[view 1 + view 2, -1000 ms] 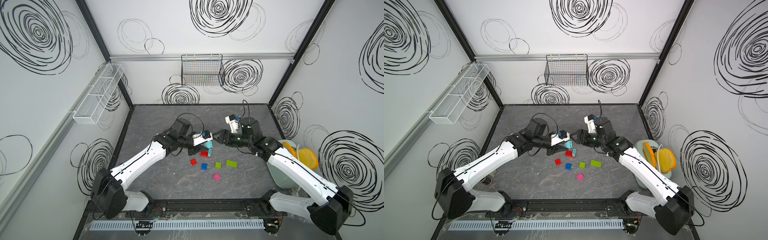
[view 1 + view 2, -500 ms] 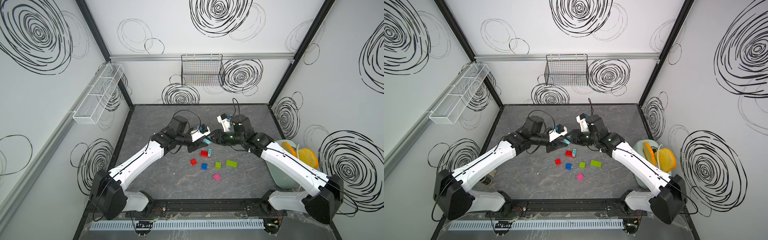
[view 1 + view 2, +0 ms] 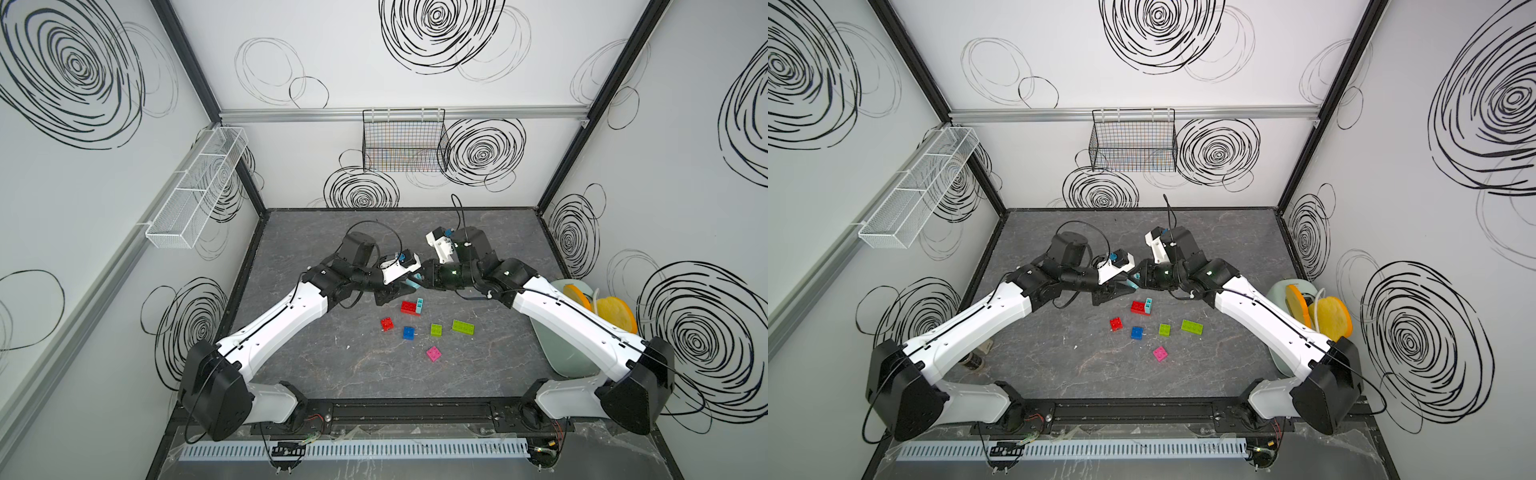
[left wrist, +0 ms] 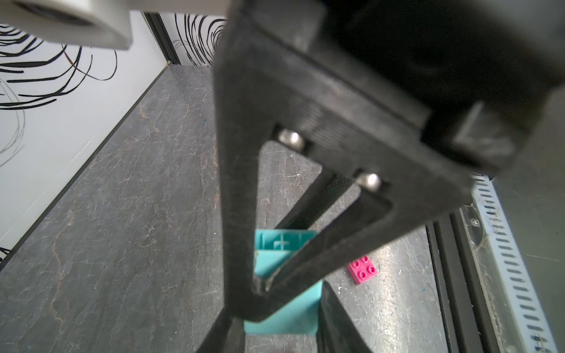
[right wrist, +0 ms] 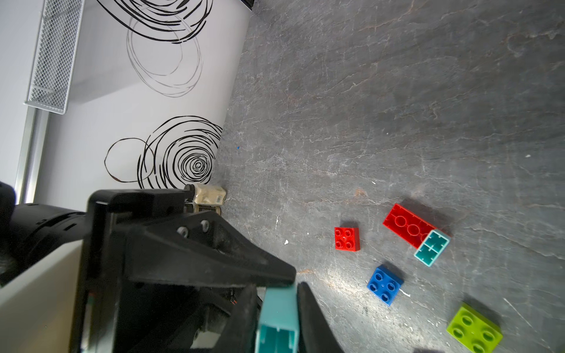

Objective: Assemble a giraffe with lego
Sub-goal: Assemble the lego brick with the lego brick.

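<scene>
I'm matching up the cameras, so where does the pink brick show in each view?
Top view: pink brick, loose brick nearest the arm bases.
Top view: same spot.
Left wrist: past the held light-blue brick.
Right wrist: not in it.
Landmark: that light-blue brick, in all four.

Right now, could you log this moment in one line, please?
handover | left gripper: shut on light-blue brick | right gripper: shut on it
</scene>
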